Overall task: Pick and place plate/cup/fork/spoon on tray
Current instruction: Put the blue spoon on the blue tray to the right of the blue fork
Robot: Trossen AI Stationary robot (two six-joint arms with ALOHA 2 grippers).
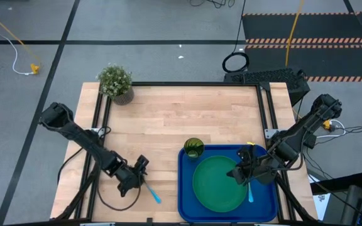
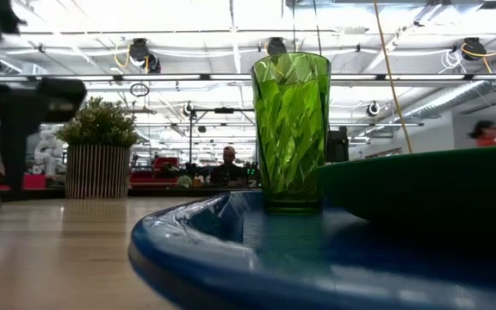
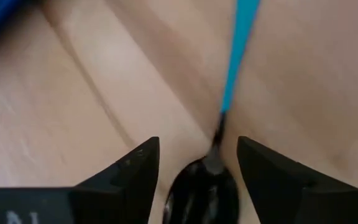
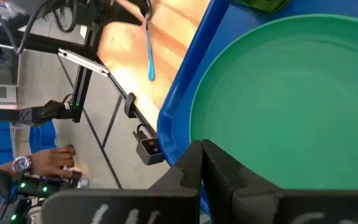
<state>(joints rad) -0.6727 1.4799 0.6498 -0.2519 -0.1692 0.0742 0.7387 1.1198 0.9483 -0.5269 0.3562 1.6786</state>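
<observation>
The tray (image 1: 184, 188) is set at the tabletop's (image 1: 168, 119) front right corner, with the plate (image 1: 215, 185) lying flat in it and the cup (image 1: 193, 148) standing upright in its far left corner. The fork (image 1: 251, 191) is laid in the tray along the plate's right side. The right gripper (image 1: 237, 175) is held over the plate's right edge, its jaws closed and empty. The left gripper (image 1: 144, 177) is lowered near the front edge, jaws open astride the spoon (image 3: 219, 143), which lies on the tabletop.
</observation>
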